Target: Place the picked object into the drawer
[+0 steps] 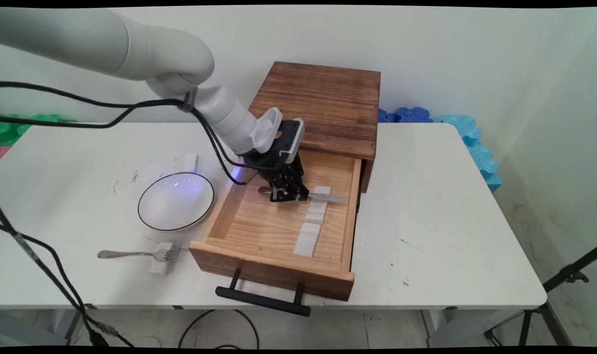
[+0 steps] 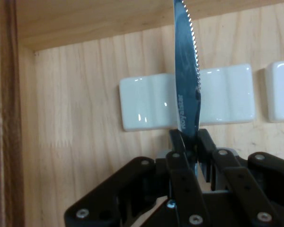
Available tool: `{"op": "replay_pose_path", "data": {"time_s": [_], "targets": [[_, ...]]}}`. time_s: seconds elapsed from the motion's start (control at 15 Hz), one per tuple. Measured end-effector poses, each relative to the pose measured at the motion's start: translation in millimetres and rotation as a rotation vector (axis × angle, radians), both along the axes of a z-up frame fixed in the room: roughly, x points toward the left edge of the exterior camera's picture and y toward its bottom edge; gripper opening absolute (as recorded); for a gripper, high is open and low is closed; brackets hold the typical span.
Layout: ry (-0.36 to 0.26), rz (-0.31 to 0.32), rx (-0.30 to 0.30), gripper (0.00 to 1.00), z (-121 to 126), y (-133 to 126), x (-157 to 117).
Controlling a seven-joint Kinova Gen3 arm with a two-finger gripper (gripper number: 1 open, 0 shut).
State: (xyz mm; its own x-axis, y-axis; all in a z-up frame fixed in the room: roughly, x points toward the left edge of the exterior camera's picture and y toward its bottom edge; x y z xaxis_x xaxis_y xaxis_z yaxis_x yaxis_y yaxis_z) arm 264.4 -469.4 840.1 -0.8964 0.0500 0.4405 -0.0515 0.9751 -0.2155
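The hand point(image 1: 289, 192) sits low inside the open wooden drawer point(image 1: 259, 221) at the frame's centre, its fingers point(image 2: 179, 142) pinched shut on a table knife point(image 1: 323, 197), whose serrated blade lies across a white rest point(image 2: 146, 106). From the left: a fork point(image 1: 131, 254) propped on a small white block point(image 1: 162, 264) at lower left, a white bowl point(image 1: 175, 200) beside the drawer, then the drawer, with a second white rest point(image 1: 307, 239) nearer its front, all on the white surface point(image 1: 426, 236). By the look of it, the knife is being laid on its rest. The blade carries small lettering, too fine to read.
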Motion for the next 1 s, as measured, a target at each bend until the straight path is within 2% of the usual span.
{"op": "replay_pose_path", "data": {"time_s": [0.8, 0.87, 1.0], "targets": [[0.007, 0.010, -0.001, 0.00, -12.6, -6.7, -2.0], [0.009, 0.011, 0.000, 1.00, -13.3, -7.0, -2.2], [0.010, 0.010, 0.001, 1.00, -14.2, -7.7, -2.7]]}}
